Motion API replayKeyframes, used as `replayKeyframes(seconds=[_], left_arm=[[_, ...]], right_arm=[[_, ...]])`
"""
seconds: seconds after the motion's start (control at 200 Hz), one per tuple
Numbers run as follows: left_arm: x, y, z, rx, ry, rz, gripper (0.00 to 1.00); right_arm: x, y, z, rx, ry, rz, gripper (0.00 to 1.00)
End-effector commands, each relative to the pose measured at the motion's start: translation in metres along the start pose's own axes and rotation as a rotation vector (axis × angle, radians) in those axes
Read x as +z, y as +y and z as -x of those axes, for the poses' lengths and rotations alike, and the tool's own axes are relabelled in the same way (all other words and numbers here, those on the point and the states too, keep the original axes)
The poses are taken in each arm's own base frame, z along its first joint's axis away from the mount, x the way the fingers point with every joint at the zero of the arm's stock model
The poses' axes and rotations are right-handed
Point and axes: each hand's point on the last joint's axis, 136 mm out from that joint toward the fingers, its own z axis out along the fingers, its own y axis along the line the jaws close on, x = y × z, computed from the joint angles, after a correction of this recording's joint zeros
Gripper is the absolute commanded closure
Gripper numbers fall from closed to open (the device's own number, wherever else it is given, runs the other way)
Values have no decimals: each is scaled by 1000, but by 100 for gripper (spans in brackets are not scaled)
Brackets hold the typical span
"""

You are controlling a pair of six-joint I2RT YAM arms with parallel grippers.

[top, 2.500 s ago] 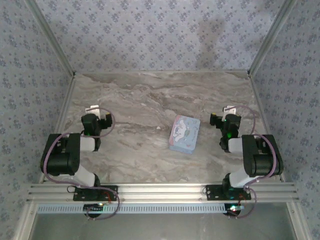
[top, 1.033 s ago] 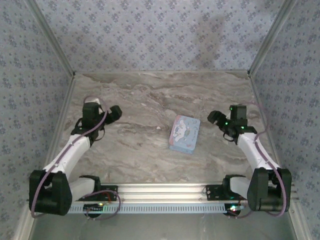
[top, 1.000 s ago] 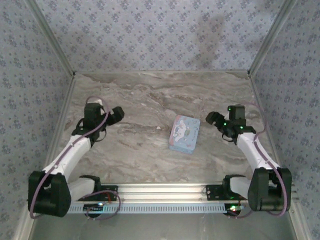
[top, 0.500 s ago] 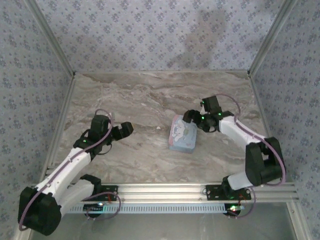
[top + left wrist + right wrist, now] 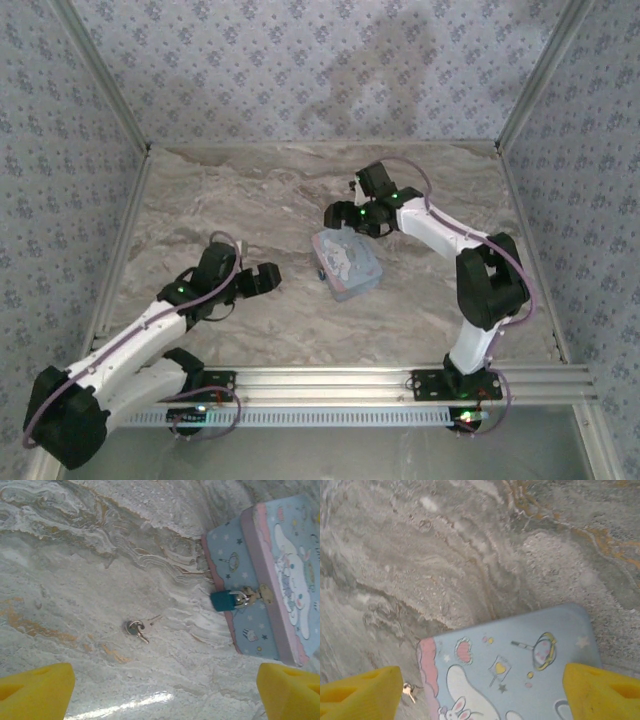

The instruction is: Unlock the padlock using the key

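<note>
Fingers apart, the left hand (image 5: 262,278) hovers at 9 o'clock of the tin (image 5: 347,262), the right hand (image 5: 338,215) at 12; the padlock (image 5: 227,600) hangs on its clasp, the key (image 5: 136,628) lies on the tabletop (image 5: 75,555) nearby.

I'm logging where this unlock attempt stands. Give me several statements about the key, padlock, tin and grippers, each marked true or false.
1. The key lies on the table, apart from the tin. True.
2. The padlock lies loose on the table. False: it hangs on the tin's side wall.
3. The left gripper holds the key. False: it is open and empty, and the key lies on the table ahead of it.
4. The right gripper is open with nothing between its fingers. True.
5. The tin's lid is open. False: it is shut.
</note>
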Motion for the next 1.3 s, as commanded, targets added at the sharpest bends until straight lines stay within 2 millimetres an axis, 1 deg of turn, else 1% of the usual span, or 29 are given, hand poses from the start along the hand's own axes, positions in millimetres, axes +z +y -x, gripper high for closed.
replayKeyframes(seconds=[0.0,0.06,0.09,0.1,0.115,0.165,0.2,0.245,0.255,0.275,0.315,0.43,0.445,0.47,0.55,0.61,0.66,0.775,0.874,0.984,1.099,1.199,1.299], left_arm=[[-2,-19,24,29,-40,-10,4],[4,-28,34,41,-35,-32,2],[8,-34,40,43,-28,-46,2],[10,-35,41,42,-23,-47,2],[12,-38,44,45,-18,-51,2],[21,-46,54,54,2,-59,2],[28,-53,60,67,17,-67,2],[36,-65,68,84,38,-88,2],[39,-67,69,88,43,-91,2],[42,-73,73,95,53,-100,2],[51,-82,80,110,71,-112,2],[74,-107,97,157,125,-152,2],[77,-110,98,162,136,-158,3],[82,-116,100,169,150,-170,4],[100,-130,104,195,200,-199,6],[115,-136,104,207,237,-213,8],[128,-138,102,210,271,-218,9],[150,-146,92,203,353,-265,14],[156,-155,77,221,407,-289,17],[154,-160,65,246,426,-288,18],[149,-155,61,237,420,-282,20],[141,-152,57,228,407,-289,20],[132,-148,52,221,394,-291,20]], right_arm=[[-29,-21,-4,-16,-53,-136,14],[-48,-31,-8,10,-121,-187,11],[-60,-31,-5,27,-158,-194,10],[-58,-38,-14,37,-144,-209,10],[-61,-42,-19,54,-139,-218,10],[-70,-47,-34,95,-121,-228,10],[-75,-49,-42,99,-113,-220,10],[-80,-50,-48,97,-122,-216,10],[-81,-52,-55,118,-105,-224,10],[-81,-54,-62,131,-94,-223,10],[-84,-54,-72,150,-91,-210,10],[-85,-66,-104,256,-83,-198,12],[-85,-63,-103,267,-102,-175,12],[-85,-63,-106,282,-106,-158,13],[-87,-66,-116,324,-119,-144,14],[-86,-66,-121,352,-125,-120,15],[-81,-64,-126,369,-114,-85,16],[-67,-57,-132,413,-99,-3,18],[-61,-50,-129,423,-101,43,24],[-55,-42,-124,428,-93,83,30],[-46,-37,-117,432,-76,100,34],[-41,-35,-109,425,-78,94,36],[-38,-35,-97,409,-92,74,36]])
